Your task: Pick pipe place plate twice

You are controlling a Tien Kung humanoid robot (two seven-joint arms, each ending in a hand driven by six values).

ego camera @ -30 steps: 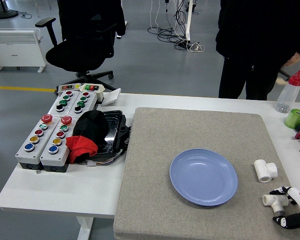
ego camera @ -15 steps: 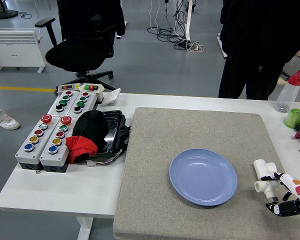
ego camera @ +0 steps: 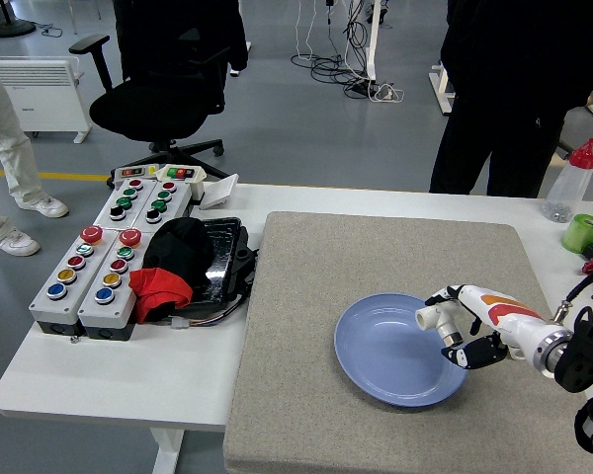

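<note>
Pipe over plate rim: watch the release

Right hand (ego camera: 462, 331) pinches the white plastic pipe fitting (ego camera: 433, 317) above the right edge of the round blue plate (ego camera: 381, 357). Let go too early and your fitting may clip the rim, rolling onto the grey mat (ego camera: 306, 326).

Grey floor (ego camera: 277, 109), black office chair (ego camera: 163, 84), white radiator (ego camera: 40, 94).

Glossy blue plate (ego camera: 376, 365); smooth white plastic pipe (ego camera: 432, 316); rough grey mat (ego camera: 306, 395).
</note>
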